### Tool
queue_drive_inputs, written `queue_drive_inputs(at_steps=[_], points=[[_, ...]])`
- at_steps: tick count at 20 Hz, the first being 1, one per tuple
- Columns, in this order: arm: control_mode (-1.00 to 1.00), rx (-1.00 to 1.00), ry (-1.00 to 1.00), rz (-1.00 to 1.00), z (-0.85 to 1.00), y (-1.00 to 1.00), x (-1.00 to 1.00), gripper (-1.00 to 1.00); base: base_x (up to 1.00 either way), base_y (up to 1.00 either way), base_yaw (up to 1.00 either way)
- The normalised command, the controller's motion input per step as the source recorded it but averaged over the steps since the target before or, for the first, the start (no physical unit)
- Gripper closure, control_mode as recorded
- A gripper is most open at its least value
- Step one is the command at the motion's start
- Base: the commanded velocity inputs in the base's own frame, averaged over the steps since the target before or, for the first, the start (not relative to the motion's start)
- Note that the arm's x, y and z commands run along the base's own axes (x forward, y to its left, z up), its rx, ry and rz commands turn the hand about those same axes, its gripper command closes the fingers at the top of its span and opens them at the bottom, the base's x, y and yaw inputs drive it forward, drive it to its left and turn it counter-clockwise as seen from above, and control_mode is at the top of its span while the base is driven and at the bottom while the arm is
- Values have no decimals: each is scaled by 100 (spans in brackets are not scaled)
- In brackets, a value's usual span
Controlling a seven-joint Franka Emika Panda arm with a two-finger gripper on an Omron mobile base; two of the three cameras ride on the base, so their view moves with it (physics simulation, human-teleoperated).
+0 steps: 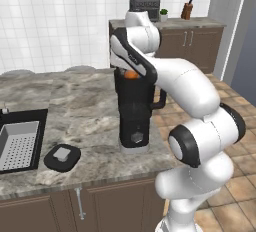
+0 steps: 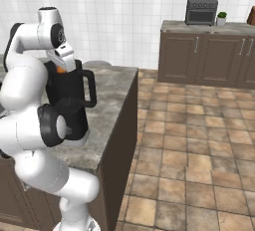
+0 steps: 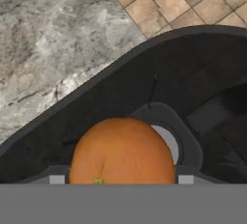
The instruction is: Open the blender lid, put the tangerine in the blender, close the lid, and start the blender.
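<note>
The black blender (image 1: 134, 111) stands lidless near the counter's right end, its loop handle (image 1: 161, 100) pointing right. The tangerine (image 1: 131, 75) sits at the jar's open mouth, just under my hand. In the hand view the tangerine (image 3: 123, 153) is close up between my finger tips, with the dark inside of the jar (image 3: 202, 88) below it. My gripper (image 3: 121, 178) is shut on the fruit. From the right base view the tangerine (image 2: 60, 69) peeks out above the blender (image 2: 69, 100). The blender lid (image 1: 62, 156) lies flat on the counter, left of the blender.
A sink (image 1: 20, 143) is set into the counter at the left. The counter edge (image 1: 165, 146) drops to the tiled floor (image 2: 189, 140) just right of the blender. A grey toaster oven (image 1: 144, 8), a plant (image 1: 163, 14) and a knife block (image 1: 187, 10) stand on the far cabinet.
</note>
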Motion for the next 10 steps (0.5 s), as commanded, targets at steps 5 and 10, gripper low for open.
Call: queue_drive_inputs(at_steps=[5,10], points=[[-100,0,-2,4,-11,-15,-5,-100,0,0,0],[-100,0,-9,0,26,-32,-17,-100,0,0,0]])
